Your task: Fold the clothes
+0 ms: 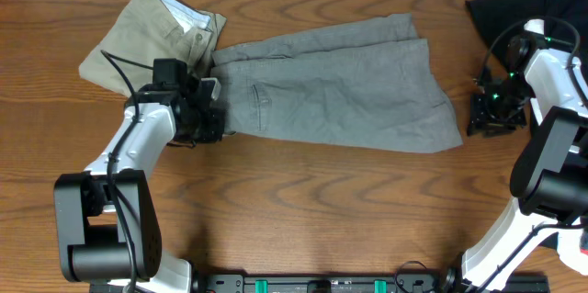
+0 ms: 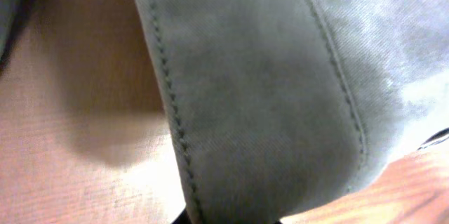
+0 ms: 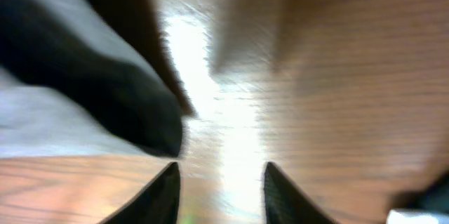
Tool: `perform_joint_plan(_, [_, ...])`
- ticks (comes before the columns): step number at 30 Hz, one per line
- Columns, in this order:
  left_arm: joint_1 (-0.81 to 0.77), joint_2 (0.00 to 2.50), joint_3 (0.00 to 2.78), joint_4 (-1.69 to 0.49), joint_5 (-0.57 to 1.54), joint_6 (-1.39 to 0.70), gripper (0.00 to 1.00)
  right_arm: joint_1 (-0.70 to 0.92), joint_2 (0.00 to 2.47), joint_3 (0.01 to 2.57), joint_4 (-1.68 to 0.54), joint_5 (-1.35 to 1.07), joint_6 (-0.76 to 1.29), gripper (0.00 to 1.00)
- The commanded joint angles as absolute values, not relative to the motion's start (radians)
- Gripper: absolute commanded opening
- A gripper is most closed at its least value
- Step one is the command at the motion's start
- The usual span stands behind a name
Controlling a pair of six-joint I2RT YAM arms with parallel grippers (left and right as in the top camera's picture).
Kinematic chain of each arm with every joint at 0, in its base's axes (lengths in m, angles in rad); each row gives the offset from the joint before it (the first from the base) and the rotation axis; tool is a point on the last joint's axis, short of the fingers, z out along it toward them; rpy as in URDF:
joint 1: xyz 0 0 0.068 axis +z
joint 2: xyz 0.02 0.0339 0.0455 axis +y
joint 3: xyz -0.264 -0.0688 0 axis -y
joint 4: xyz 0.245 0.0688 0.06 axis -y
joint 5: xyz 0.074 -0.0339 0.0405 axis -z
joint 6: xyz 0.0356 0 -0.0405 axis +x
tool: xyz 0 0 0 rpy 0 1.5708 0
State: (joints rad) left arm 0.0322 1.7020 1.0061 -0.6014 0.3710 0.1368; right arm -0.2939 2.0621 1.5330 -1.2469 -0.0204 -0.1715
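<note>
Lengthwise fold made: grey shorts [image 1: 340, 82] lie spread across the bench [image 1: 322, 210], left tool [image 1: 213, 114] clamped on their waistband, right tool [image 3: 221, 173] apart and empty beside the right hem, which it probably must grasp next.

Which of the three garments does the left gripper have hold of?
The medium-grey cotton shorts spread across the middle; the left gripper pinches their waistband end. The khaki-green shorts and black garment lie ungripped at the top corners.

No legible txt, labels, brands, nos. or signs anywhere in any view.
</note>
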Motion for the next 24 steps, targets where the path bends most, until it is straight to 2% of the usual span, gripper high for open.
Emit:
perform_joint_plan(1, [0.039, 1.664, 1.025, -0.654, 0.346, 0.146, 0.23, -0.306, 2.037, 1.567, -1.253, 0.064, -0.127, 0.41])
perform_joint_plan(2, [0.039, 1.66, 1.025, -0.671, 0.346, 0.146, 0.36, -0.31, 2.035, 1.58, -1.253, 0.06, -0.127, 0.42])
perform_joint_plan(3, [0.039, 1.657, 1.025, -0.685, 0.346, 0.146, 0.45, -0.314, 2.035, 1.6, -1.25, 0.032, -0.128, 0.43])
perform_joint_plan(4, [0.039, 1.652, 1.025, -0.693, 0.347, 0.145, 0.66, -0.316, 2.034, 1.629, -1.249, -0.021, -0.132, 0.46])
perform_joint_plan(5, [0.039, 1.649, 1.025, -0.696, 0.347, 0.145, 0.72, -0.316, 2.034, 1.651, -1.246, -0.075, -0.152, 0.49])
perform_joint_plan(8, [0.039, 1.63, 1.026, -0.683, 0.347, 0.145, 0.76, -0.306, 2.035, 1.699, -1.188, -0.268, -0.18, 0.56])
perform_joint_plan(12, [0.039, 1.593, 1.028, -0.611, 0.347, 0.145, 0.79, -0.269, 2.043, 1.705, -0.994, -0.451, -0.144, 0.56])
perform_joint_plan(24, [0.039, 1.662, 1.034, -0.201, 0.374, -0.036, 0.8, -0.149, 2.173, 1.705, -0.592, -0.449, -0.014, 0.56])
